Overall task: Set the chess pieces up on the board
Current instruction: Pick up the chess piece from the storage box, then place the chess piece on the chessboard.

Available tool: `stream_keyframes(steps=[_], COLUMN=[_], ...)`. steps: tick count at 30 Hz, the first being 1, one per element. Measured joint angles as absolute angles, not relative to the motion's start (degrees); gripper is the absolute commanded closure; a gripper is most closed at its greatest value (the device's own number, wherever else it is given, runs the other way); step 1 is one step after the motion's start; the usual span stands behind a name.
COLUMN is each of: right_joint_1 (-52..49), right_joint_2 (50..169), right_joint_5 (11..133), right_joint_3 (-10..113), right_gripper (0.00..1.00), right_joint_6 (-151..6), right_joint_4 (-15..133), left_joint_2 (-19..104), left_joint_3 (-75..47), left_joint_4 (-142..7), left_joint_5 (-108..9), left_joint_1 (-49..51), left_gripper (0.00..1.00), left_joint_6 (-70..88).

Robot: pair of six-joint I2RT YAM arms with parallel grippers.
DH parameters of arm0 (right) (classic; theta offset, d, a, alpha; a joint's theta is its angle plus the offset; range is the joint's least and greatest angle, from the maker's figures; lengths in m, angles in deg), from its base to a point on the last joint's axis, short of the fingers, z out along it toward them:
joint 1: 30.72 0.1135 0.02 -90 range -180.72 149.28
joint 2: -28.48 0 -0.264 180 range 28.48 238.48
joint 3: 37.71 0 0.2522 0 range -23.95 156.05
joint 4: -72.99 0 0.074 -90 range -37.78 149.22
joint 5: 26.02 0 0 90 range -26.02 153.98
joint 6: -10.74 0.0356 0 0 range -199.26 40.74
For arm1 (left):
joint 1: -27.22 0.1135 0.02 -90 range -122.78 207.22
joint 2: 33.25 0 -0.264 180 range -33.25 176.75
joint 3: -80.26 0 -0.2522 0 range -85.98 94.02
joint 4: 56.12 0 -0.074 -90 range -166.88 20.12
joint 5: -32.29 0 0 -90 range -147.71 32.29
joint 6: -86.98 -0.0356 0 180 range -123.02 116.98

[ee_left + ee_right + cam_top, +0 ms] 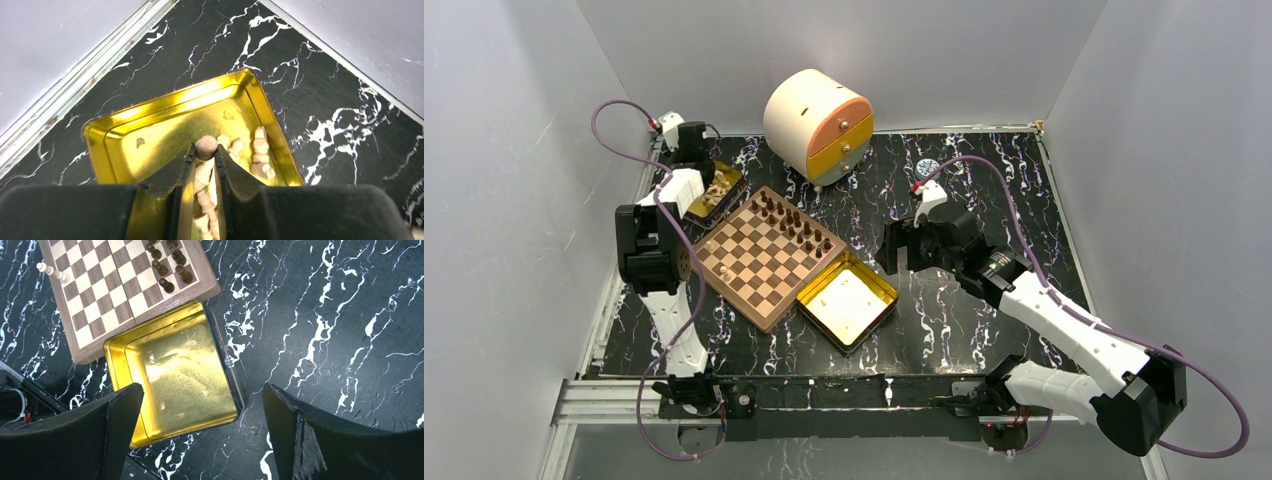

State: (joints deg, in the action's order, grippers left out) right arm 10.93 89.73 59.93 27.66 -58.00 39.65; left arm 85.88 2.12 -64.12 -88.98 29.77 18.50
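Note:
The board [769, 255] lies left of centre, with several dark chess pieces [799, 225] in two rows along its far right side. One light piece [723, 270] stands near its left edge. My left gripper [205, 149] is over a gold tin [145, 130] at the back left. It is shut on a light tan piece [205, 145] with a round head. Several more light pieces [260, 150] lie in that tin. My right gripper [202, 390] hangs wide open above the table beside an empty gold tin [180, 365] and holds nothing. The board [115, 285] and dark pieces [167, 265] show beyond it.
A round cream box with orange and yellow drawers [817, 125] stands at the back behind the board. The empty gold tin [849, 298] touches the board's near right side. Grey walls close in the black marbled table [984, 300] on three sides.

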Motion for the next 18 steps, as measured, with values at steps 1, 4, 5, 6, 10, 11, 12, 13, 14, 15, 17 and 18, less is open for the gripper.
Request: stream_keyframes(steps=[1,4,5,6,10,11,12,13,14,15,17,18], right_joint_1=[10.9,10.9,10.9,10.9,10.9,10.9,10.9,10.9,10.9,10.9,10.9,10.9], right_joint_2=[89.2,87.8,87.2,86.6,83.9,83.0,82.2,81.5,80.7,79.9,78.3,77.7], right_joint_5=[59.9,59.9,59.9,59.9,59.9,59.8,59.7,59.6,59.6,59.5,59.4,59.3], right_joint_3=[27.7,27.7,27.7,27.7,27.9,28.1,28.2,28.4,28.6,28.8,29.3,29.5], right_gripper=[0.02,0.02,0.02,0.02,0.02,0.02,0.02,0.02,0.02,0.02,0.02,0.02], right_joint_6=[-58.0,-58.0,-58.0,-58.0,-58.0,-58.0,-57.9,-57.7,-57.5,-57.2,-56.9,-56.8], right_joint_4=[39.5,38.7,38.3,37.9,35.8,35.2,35.0,34.5,33.9,33.3,32.1,31.7], left_joint_2=[84.5,79.7,78.1,75.6,66.7,64.2,62.1,59.0,56.7,54.2,48.6,46.5], left_joint_3=[1.4,-1.3,-2.3,-4.0,-9.5,-11.2,-12.7,-15.2,-17.1,-19.1,-24.1,-26.1], left_joint_4=[-64.9,-67.8,-68.6,-69.5,-73.3,-74.0,-74.8,-75.5,-76.3,-77.1,-78.7,-79.4], left_joint_5=[-88.6,-88.0,-87.8,-87.6,-86.8,-86.5,-86.2,-85.7,-85.3,-85.0,-84.5,-84.2], left_joint_1=[29.6,28.9,28.5,27.8,23.6,22.5,21.5,19.9,18.8,17.7,15.8,15.2], left_gripper=[1.0,1.0,1.0,1.0,1.0,1.0,1.0,1.0,1.0,1.0,1.0,1.0], left_joint_6=[18.7,19.1,19.3,19.6,20.6,21.0,21.4,22.0,22.6,23.1,24.6,25.3])
